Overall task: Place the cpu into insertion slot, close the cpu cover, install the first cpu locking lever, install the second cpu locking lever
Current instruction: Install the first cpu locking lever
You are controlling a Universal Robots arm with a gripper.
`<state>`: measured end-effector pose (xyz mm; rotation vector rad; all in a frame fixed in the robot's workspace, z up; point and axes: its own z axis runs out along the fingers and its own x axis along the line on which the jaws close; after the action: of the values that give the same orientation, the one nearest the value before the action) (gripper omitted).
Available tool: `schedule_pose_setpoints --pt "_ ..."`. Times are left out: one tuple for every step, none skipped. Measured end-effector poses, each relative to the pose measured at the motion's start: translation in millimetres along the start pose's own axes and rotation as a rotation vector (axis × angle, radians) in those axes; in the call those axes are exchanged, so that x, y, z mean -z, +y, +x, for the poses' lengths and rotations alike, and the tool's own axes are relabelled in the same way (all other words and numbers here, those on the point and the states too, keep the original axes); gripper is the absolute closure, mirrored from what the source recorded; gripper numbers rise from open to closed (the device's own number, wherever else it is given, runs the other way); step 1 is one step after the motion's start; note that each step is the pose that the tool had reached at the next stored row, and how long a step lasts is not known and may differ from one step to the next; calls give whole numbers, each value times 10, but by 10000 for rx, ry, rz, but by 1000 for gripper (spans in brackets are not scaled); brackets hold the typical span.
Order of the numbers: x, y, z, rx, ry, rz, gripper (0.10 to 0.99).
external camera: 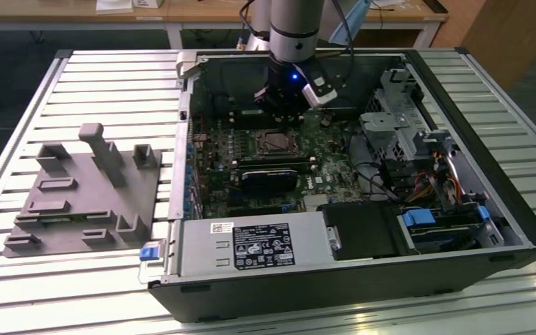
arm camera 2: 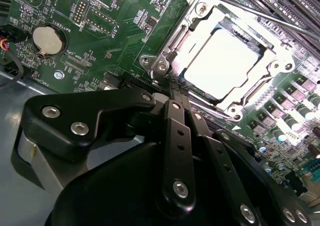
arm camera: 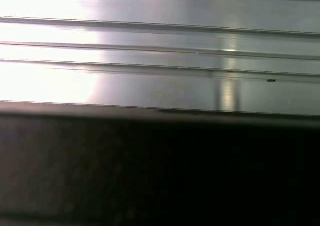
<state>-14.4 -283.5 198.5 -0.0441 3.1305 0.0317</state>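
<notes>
On the exterior view's left, a grey fixture block [external camera: 86, 192] rests on the slatted table [external camera: 45, 279], beside the open computer case [external camera: 343, 279]. My gripper [external camera: 285, 112] hangs inside the case, just past the far edge of the insertion slot [external camera: 273, 143] on the green circuit board [external camera: 329, 185]. In the second wrist view my black fingers [arm camera 2: 172, 93] are drawn together with nothing between them, tips by the corner of the cpu cover [arm camera 2: 175, 36], which lies down around the cpu [arm camera 2: 225, 61] seated in the slot. A thin lever [arm camera 2: 265, 17] runs along the cover's side. A drive bay [external camera: 440, 227] sits at the exterior view's right.
</notes>
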Motion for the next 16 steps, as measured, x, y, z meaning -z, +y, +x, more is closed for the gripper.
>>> schedule_pose_setpoints --pt "5 1 0 0 -1 -3 980" --pt "8 1 -1 1 -2 -4 980" --pt "10 1 -1 1 0 -2 980" --pt "11 0 0 1 1 0 980" --pt "12 -1 0 1 4 10 980" --pt "12 -1 0 1 4 13 980" --pt "13 -1 0 1 4 15 980" --pt "15 -1 0 0 5 17 980" --pt "17 0 0 0 4 15 980" --pt "18 0 0 0 3 14 980" --pt "18 0 0 0 3 13 980" --pt "18 0 0 1 4 18 980" --pt "19 0 0 1 4 27 980" --pt "19 -1 1 0 6 38 980" --pt "19 0 0 1 5 51 980" --pt "19 0 0 0 6 75 980"
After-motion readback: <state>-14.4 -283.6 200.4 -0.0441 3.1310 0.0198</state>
